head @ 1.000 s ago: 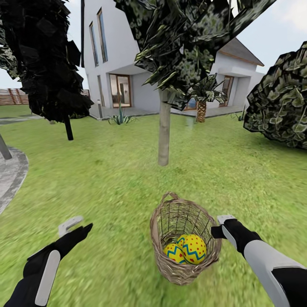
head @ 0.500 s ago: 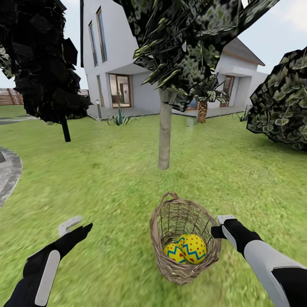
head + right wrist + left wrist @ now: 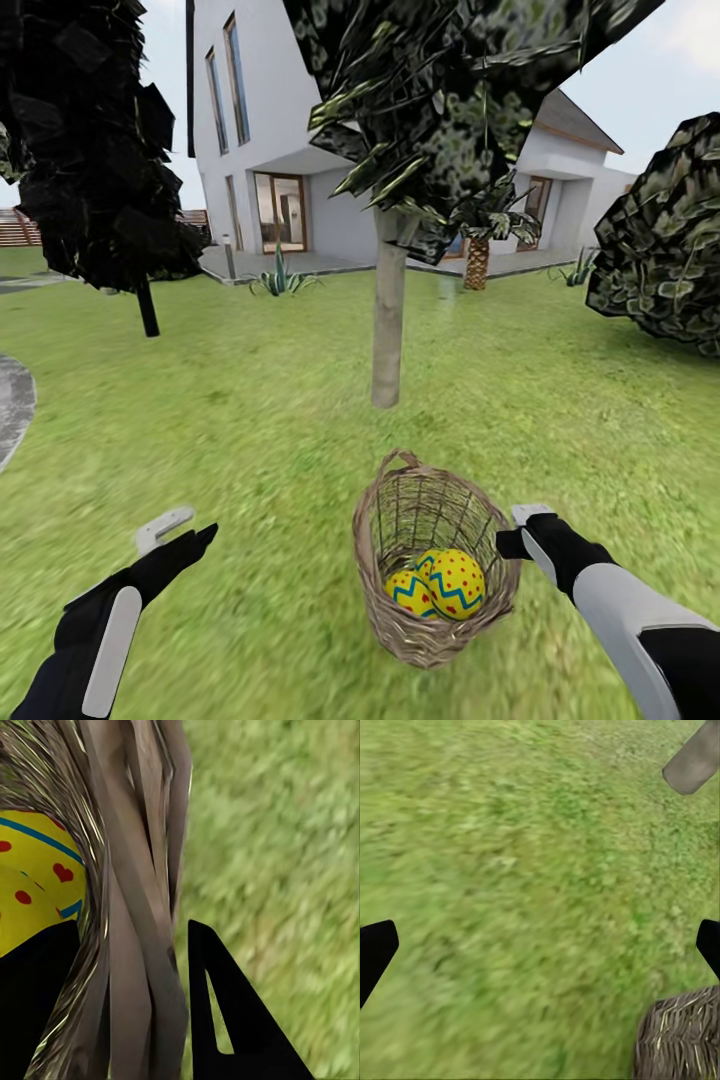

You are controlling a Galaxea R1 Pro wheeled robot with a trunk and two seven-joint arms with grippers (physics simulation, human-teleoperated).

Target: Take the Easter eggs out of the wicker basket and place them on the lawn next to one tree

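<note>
Nearest to us, low in the head view, our right gripper (image 3: 512,532) pinches the rim of the wicker basket (image 3: 432,560); in the right wrist view one finger sits inside the weave and one outside. The basket looks carried just above the lawn (image 3: 250,440), lower centre of the frame. In it lie the Easter eggs (image 3: 438,585); we can make out two clearly and a sliver of a third behind them.

Our left gripper (image 3: 175,535) hangs at lower left with its fingers spread wide and nothing between them, over bare grass.

Just beyond the basket, at frame centre, stands the tree (image 3: 387,320), its pale trunk straight ahead with open grass on both sides. A grey patio edge (image 3: 12,405) curves in at the left margin. Farther off, a dark tree (image 3: 100,160) fills the upper left, a round bush (image 3: 665,240) crowds the right edge, and the white house (image 3: 290,170) closes the background.
</note>
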